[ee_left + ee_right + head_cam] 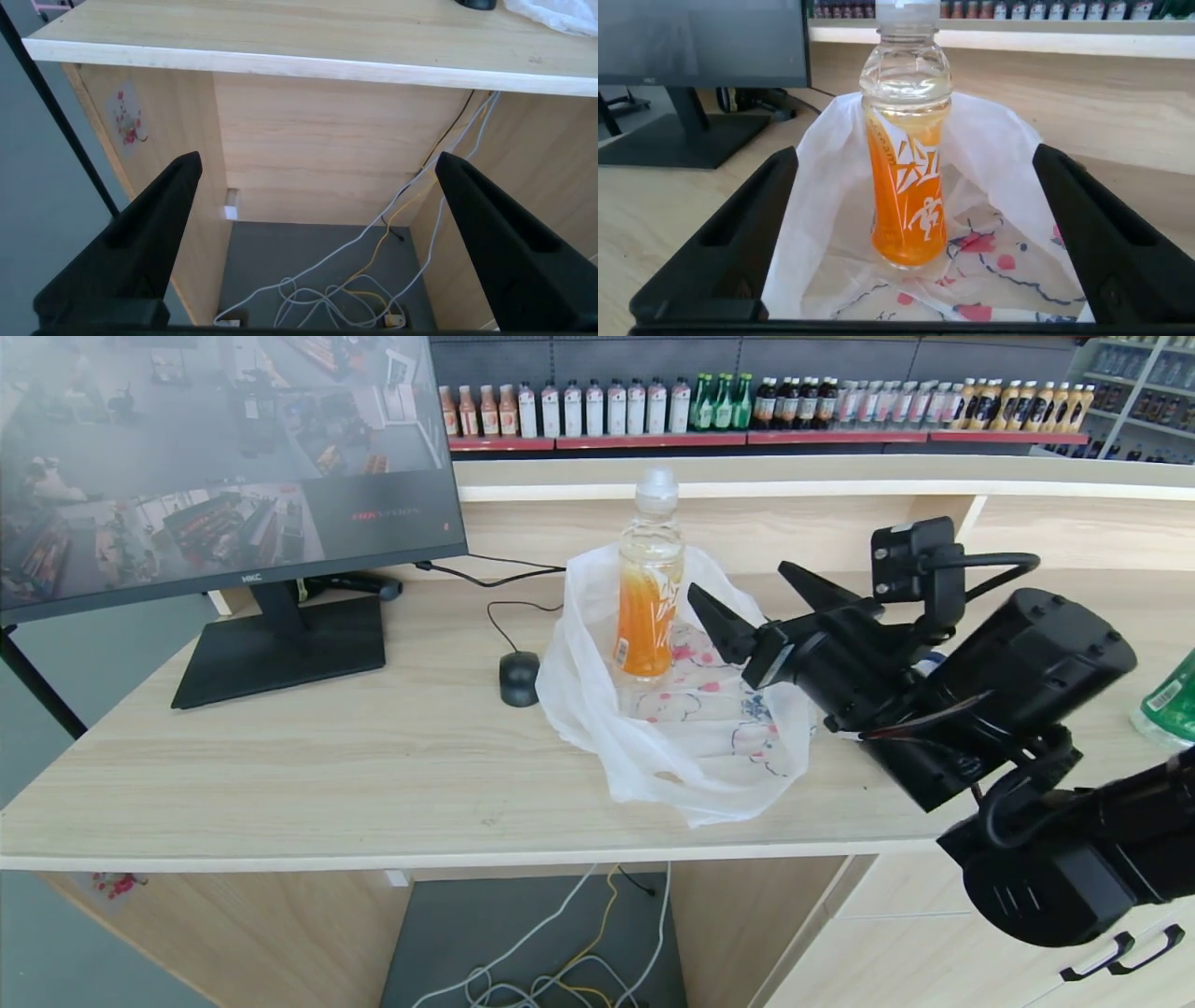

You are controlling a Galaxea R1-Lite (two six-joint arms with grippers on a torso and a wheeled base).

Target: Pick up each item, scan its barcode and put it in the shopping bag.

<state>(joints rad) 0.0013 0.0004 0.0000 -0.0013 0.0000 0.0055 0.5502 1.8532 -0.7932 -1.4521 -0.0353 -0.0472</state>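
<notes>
An orange drink bottle [646, 588] with a white cap stands upright inside the white shopping bag [691, 728] on the wooden counter [327, 756]. My right gripper [740, 581] hovers just right of the bottle, open, with nothing between its fingers. In the right wrist view the bottle [906, 177] stands in the bag [999, 159] straight ahead of the spread right gripper [915, 154], a short way off. My left gripper [318, 163] is open and empty, low in front of the counter's front edge [280, 61]. A green bottle [1172, 705] shows at the far right edge.
A monitor [215, 457] on a black stand occupies the counter's left. A black mouse [519, 678] lies just left of the bag, and a black handheld device [359, 584] lies behind the monitor base. Loose cables [346, 299] lie under the counter. A raised ledge runs behind.
</notes>
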